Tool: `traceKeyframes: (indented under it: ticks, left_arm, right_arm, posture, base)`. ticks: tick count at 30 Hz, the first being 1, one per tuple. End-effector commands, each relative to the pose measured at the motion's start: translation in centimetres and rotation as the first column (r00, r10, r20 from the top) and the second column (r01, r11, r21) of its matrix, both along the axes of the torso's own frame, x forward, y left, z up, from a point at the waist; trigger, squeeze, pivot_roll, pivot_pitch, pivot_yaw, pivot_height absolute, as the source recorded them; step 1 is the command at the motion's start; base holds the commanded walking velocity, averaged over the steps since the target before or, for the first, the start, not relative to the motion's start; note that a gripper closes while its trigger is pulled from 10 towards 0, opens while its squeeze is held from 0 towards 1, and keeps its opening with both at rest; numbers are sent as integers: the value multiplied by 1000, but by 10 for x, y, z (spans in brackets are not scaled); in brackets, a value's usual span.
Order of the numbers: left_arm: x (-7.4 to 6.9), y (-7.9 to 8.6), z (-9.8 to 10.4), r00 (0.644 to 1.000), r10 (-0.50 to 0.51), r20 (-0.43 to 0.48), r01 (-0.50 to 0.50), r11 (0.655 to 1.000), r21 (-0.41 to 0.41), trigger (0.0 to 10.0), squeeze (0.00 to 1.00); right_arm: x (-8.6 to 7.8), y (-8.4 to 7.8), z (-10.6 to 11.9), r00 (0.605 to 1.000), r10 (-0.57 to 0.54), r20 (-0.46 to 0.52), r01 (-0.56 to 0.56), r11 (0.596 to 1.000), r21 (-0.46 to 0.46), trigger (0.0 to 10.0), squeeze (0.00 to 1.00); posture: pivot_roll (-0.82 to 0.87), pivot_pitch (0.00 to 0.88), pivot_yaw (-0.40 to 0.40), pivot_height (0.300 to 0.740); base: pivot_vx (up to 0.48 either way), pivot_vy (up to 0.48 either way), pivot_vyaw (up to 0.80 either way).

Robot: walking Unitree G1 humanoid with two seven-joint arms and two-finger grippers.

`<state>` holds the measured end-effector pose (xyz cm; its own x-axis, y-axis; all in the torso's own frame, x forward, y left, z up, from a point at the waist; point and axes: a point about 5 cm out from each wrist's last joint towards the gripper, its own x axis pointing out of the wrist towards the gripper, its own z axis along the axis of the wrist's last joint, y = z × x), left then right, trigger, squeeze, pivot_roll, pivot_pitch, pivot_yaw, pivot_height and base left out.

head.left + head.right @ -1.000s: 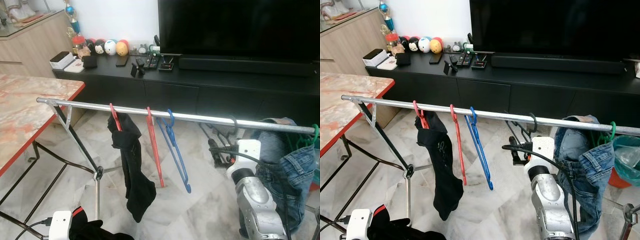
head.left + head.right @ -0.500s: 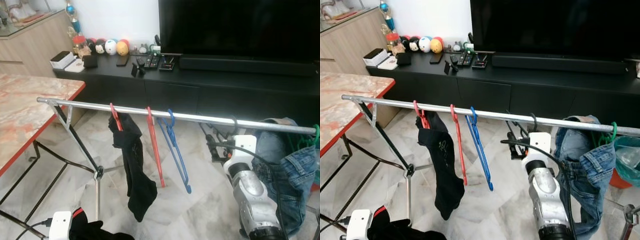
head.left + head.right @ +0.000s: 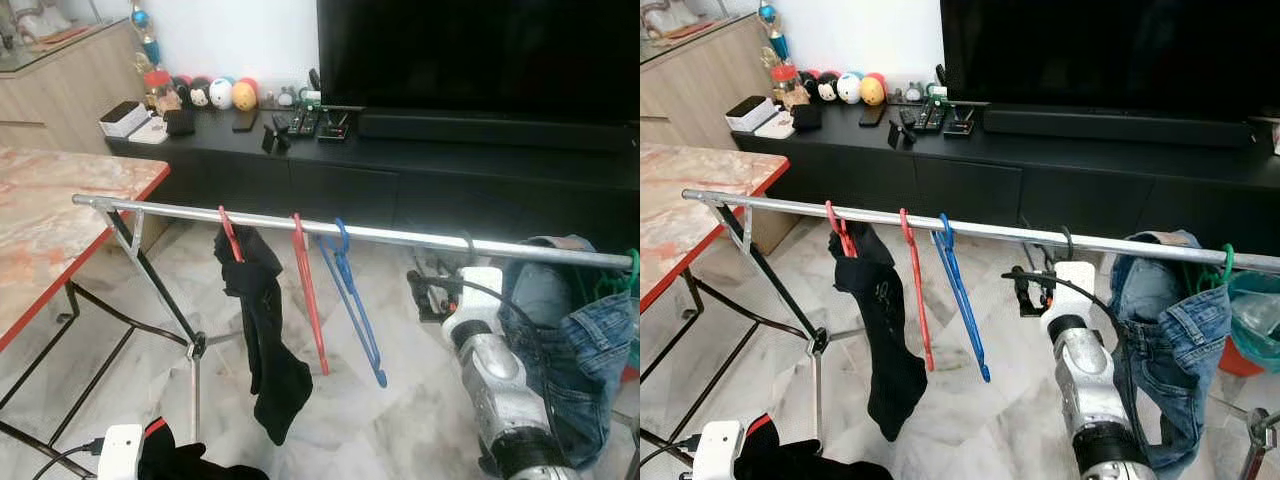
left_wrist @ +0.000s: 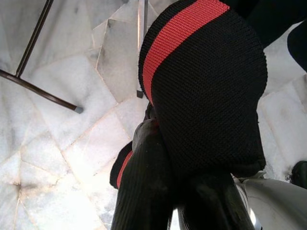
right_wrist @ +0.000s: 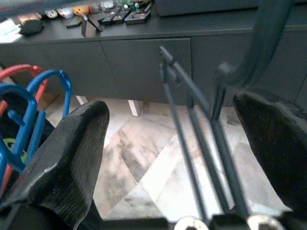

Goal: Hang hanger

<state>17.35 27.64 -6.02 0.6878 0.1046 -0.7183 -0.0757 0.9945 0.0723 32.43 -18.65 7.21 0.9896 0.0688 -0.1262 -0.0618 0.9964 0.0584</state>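
In the head views, a dark hanger point(image 3: 1065, 245) is hooked over the metal rail point(image 3: 990, 232) between a blue hanger point(image 3: 958, 300) and a pair of jeans point(image 3: 1165, 330), with the right gripper point(image 3: 1030, 293) just below it; judged by its thin frame, it is light, stiff and likely slippery, best held at the neck under the hook. The right wrist view shows the fingers point(image 5: 67, 158) spread wide and empty, the hanger's bars between them. The left wrist view shows the left gripper point(image 4: 192, 163) closed on black-and-red cloth point(image 4: 206, 81); no writing is legible.
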Motion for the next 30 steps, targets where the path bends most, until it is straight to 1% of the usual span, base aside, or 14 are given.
traceKeyframes:
  ticks: [1, 8, 15, 23, 29, 30]
  left_arm:
    - [-8, 2, -4, 999, 18, -34, -18, 1000, 1, 10000, 0]
    - [-10, 1, -5, 998, 22, -51, -22, 1000, 4, 10000, 0]
    - [-11, 1, -6, 998, 22, -54, -22, 1000, 2, 10000, 0]
    - [-13, 3, -6, 998, 28, -61, -28, 1000, 4, 10000, 0]
    - [-12, 2, -6, 998, 27, -52, -27, 1000, 3, 10000, 0]
    - [-12, 2, -6, 998, 27, -52, -27, 1000, 4, 10000, 0]
  right_arm:
    - [2, 2, -1, 1000, 4, -1, -4, 1000, 13, 10000, 0]
    - [9, 0, 2, 1000, -9, 16, 9, 1000, 23, 10000, 0]
    - [13, 5, 2, 1000, 8, 17, -9, 999, 34, 10000, 0]
    - [14, 8, -5, 1000, 17, -20, -17, 1000, 23, 10000, 0]
    - [14, 7, -7, 1000, 4, -29, -4, 1000, 23, 10000, 0]
    - [15, 6, -7, 1000, 1, -25, 0, 1000, 25, 4157, 0]
  posture:
    - [93, 7, 110, 740]
    - [98, 11, 110, 740]
    - [99, 11, 111, 740]
    - [106, 10, 108, 740]
    - [112, 4, 103, 740]
    - [112, 4, 103, 740]
  base:
    - [0, 0, 0]
    - [0, 0, 0]
    - [0, 0, 0]
    - [0, 0, 0]
    - [0, 0, 0]
    - [0, 0, 0]
